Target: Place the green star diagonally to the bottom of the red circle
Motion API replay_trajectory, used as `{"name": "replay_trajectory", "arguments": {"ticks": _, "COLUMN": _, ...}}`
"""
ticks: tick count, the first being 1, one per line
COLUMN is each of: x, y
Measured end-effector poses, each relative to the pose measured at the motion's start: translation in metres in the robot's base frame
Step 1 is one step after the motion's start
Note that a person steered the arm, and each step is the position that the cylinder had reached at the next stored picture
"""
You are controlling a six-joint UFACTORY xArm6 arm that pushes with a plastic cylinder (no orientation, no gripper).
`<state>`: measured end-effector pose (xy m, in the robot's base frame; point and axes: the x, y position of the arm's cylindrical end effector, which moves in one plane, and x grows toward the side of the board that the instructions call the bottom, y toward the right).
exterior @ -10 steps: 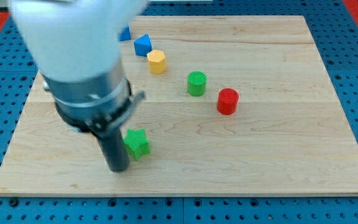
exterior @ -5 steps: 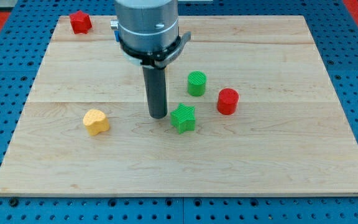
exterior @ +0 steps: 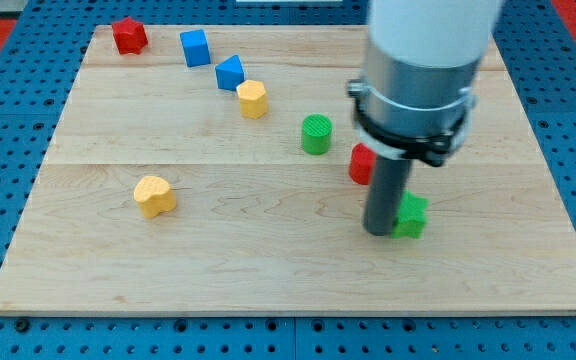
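A broad white cylinder, ringed by a black clamp band, narrows into a dark grey rod.

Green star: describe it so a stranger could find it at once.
On the wooden board, look at the view's lower right, just below the red cylinder. The green star sits against my tip, on its right. Unlike the round green cylinder further up, it has points.

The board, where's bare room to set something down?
Bare wood lies along the view's bottom below the yellow heart, and right of the green star. It is crowded where my tip touches the star beneath the red circle.
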<state>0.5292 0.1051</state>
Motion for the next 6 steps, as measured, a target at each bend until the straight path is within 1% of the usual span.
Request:
{"name": "replay_trajectory", "arguments": {"ticks": 1, "x": 0.000, "y": 0.021}}
{"name": "replay_trajectory", "arguments": {"ticks": 2, "x": 0.025, "y": 0.021}}
{"name": "replay_trajectory", "arguments": {"ticks": 3, "x": 0.038, "y": 0.061}}
{"name": "replay_trajectory", "arguments": {"ticks": 4, "x": 0.028, "y": 0.097}}
{"name": "replay_trajectory", "arguments": {"ticks": 5, "x": -0.011, "y": 0.065}}
{"name": "replay_trajectory", "arguments": {"ticks": 6, "x": -0.014, "y": 0.050}}
